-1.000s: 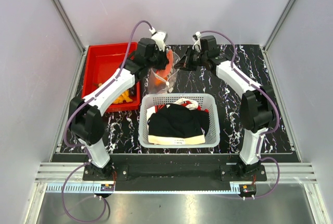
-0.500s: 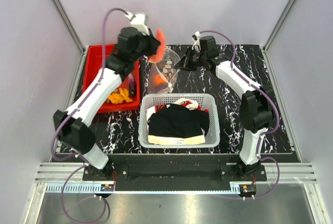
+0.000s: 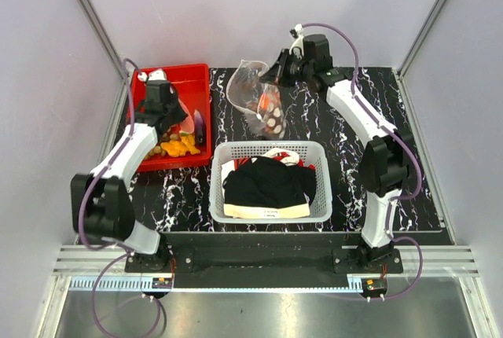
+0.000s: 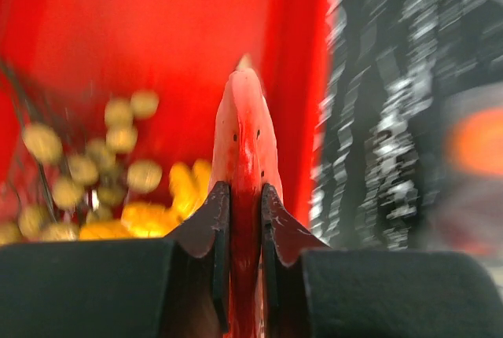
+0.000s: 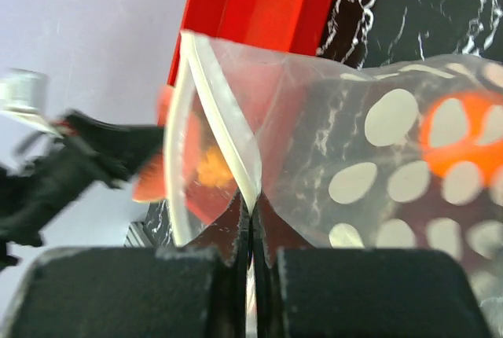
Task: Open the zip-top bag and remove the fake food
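The clear zip-top bag point(image 3: 253, 94) hangs from my right gripper point(image 3: 277, 73), which is shut on its zip strip point(image 5: 224, 118) above the table's back middle. Pale discs point(image 5: 391, 116) and an orange fruit point(image 5: 464, 141) lie inside the bag point(image 5: 377, 141). My left gripper point(image 3: 177, 118) is over the red bin point(image 3: 141, 86), shut on a pink-red wedge point(image 4: 245, 134). The wedge points down into the bin point(image 4: 157, 31), above tan nut-like balls point(image 4: 118, 137) and orange pieces point(image 3: 179, 148). A dark purple piece point(image 3: 200, 124) lies by the bin's right wall.
A white mesh basket point(image 3: 220, 157) of black and white clothes stands in the middle, just in front of the hanging bag. The black marbled table point(image 3: 377, 102) extends to the right. Grey walls enclose the back and sides.
My left arm swung from beside the bag leftward and down over the red bin, carrying the wedge. My right gripper raised the bag, which now hangs with its contents at the bottom.
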Action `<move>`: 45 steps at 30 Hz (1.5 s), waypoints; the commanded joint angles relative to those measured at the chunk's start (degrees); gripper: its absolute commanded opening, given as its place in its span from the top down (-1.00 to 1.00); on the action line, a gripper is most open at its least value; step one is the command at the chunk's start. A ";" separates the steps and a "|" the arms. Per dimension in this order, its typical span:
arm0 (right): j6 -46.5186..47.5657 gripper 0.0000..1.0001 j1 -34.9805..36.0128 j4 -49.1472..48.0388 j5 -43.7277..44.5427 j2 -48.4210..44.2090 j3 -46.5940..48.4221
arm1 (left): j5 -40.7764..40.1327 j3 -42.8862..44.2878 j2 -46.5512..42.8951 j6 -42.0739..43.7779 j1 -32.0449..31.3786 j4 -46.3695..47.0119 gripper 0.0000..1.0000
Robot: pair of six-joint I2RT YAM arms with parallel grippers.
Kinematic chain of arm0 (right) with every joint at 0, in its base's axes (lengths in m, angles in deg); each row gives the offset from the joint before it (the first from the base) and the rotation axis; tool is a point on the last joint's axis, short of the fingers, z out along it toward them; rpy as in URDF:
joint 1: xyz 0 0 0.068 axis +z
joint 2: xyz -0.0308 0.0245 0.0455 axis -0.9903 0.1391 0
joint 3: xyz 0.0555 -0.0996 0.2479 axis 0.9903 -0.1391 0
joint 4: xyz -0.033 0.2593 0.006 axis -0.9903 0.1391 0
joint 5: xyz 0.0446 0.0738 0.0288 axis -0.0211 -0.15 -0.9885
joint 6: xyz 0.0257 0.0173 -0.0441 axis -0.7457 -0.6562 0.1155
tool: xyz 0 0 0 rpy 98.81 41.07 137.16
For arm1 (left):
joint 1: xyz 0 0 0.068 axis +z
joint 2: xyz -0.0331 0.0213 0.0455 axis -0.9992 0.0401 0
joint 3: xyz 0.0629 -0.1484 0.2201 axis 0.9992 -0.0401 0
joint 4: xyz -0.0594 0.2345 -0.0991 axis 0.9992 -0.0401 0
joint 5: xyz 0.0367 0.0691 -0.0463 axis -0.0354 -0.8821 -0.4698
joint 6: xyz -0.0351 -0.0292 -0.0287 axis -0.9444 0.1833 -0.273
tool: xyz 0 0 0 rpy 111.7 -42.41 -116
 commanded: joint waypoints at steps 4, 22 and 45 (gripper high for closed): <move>1.02 1.00 -0.07 -0.21 -1.31 5.92 9.85 | -6.21 0.19 5.11 -3.38 0.04 1.39 0.83; 0.50 1.00 -0.60 2.61 -4.30 14.89 21.73 | 18.29 9.92 0.80 4.35 -5.56 11.58 0.10; -7.50 1.00 -0.25 -3.63 -3.60 15.16 17.34 | 15.14 37.53 30.33 4.01 -15.69 3.86 0.88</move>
